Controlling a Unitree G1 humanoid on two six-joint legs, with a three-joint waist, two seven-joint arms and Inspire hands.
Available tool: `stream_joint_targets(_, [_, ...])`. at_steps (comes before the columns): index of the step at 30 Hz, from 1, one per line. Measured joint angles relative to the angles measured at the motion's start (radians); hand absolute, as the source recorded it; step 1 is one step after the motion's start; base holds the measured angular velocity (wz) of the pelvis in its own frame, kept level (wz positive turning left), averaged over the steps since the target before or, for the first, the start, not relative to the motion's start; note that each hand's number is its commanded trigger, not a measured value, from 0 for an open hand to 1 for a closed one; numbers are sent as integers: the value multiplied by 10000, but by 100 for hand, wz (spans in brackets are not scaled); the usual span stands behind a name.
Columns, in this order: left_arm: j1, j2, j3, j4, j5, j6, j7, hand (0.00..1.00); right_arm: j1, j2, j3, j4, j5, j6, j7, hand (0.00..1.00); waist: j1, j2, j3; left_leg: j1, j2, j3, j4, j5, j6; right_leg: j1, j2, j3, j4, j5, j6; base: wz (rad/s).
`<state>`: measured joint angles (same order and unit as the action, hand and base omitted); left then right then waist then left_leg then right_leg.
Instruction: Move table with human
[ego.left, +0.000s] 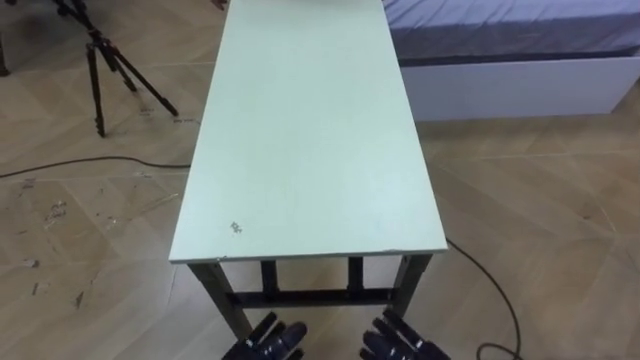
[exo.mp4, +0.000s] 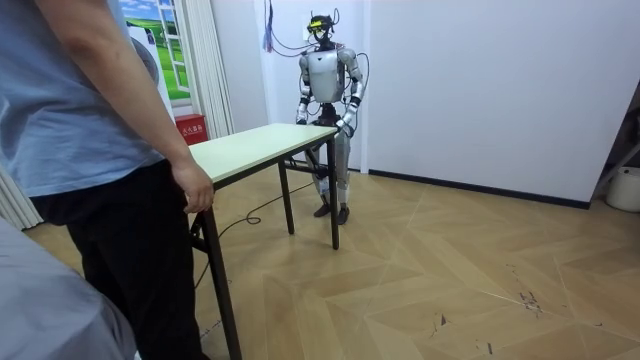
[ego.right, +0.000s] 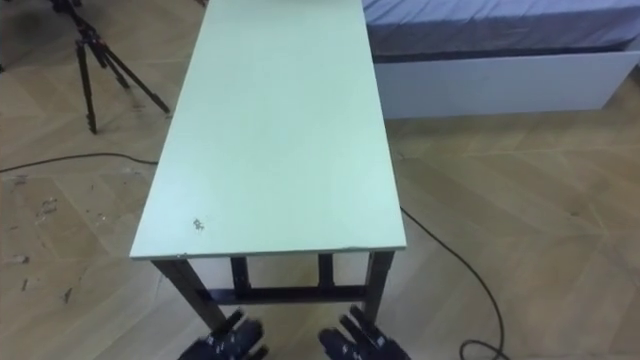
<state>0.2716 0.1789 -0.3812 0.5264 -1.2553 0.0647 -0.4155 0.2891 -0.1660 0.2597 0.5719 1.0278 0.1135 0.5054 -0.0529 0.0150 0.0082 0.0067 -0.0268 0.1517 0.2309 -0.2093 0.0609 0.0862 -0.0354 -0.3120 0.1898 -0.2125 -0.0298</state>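
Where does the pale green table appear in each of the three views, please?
Left eye view: the table runs up the middle, from low in the picture to the top edge.
Right eye view: the same, slightly further left.
Room view: left of centre, between the person in front and the robot behind.
Shared landmark: the dark legs at the robot's end, low in both eye views, mid-picture in the room view.

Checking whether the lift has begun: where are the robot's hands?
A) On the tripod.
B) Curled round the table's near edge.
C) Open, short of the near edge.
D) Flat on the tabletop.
C: the left hand and right hand show straight fingers low in the eye views, short of the near edge of the table.
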Motion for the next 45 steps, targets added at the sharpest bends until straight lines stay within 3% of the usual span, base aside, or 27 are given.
stream_joint_targets(7, [-299, 94, -441, -814, -300, 30, -89, 0, -129, -245, 442, -1146, 780, 96, 2, 0, -167, -20, 31, -13, 6, 30, 51, 0, 0, -27, 5, 63, 12, 0, 3, 0])
stream_joint_targets(16, [-779, 201, -389, -1046, -510, 22, -50, 0, -555, -308, 521, -1238, 1531, 99, -14, 0, -207, -78, 65, 202, 27, 99, -96, 0, 0, 9, 6, 131, 135, 0, 4, -2])
stream_joint_targets(27, [-1054, 309, 311, -1182, -908, 104, 813, 0, -1134, -539, 602, -1351, 1516, 114, -289, 0, 84, -33, 62, 235, 37, 91, -102, -10, 17, 77, 4, 102, 190, 3, 5, 0])
stream_joint_targets(30, [-1185, 236, 582, -1170, -910, 323, 1117, 0, -1367, -503, 616, -1353, 1513, 210, -388, 0, 309, -35, 70, 245, 38, 91, -95, -11, 17, 84, 4, 103, 188, 3, 5, 0])
stream_joint_targets(37, [-1322, 195, 1380, -770, -1290, 615, 1704, 0, -1753, -526, 510, -1493, 1776, 437, -895, 0, 355, -36, 70, 244, 30, 92, -78, -10, 17, 100, 3, 96, 152, 3, 6, 0])
stream_joint_targets(42, [-2025, 154, 1931, 3, -1297, 682, 2123, 0, -1929, -440, 378, -1494, 2051, 643, -1324, 0, 532, 29, 103, 347, 31, 110, -47, -10, 17, 159, 0, 126, 149, 3, 6, -2])
stream_joint_targets(45, [-2341, -50, 2080, 138, -1953, 793, 2340, 0, -1980, -277, 300, -1497, 2531, 660, -1777, 0, 573, 67, 103, 371, 33, 104, -44, -10, 17, 193, -1, 122, 158, 4, 6, 0])
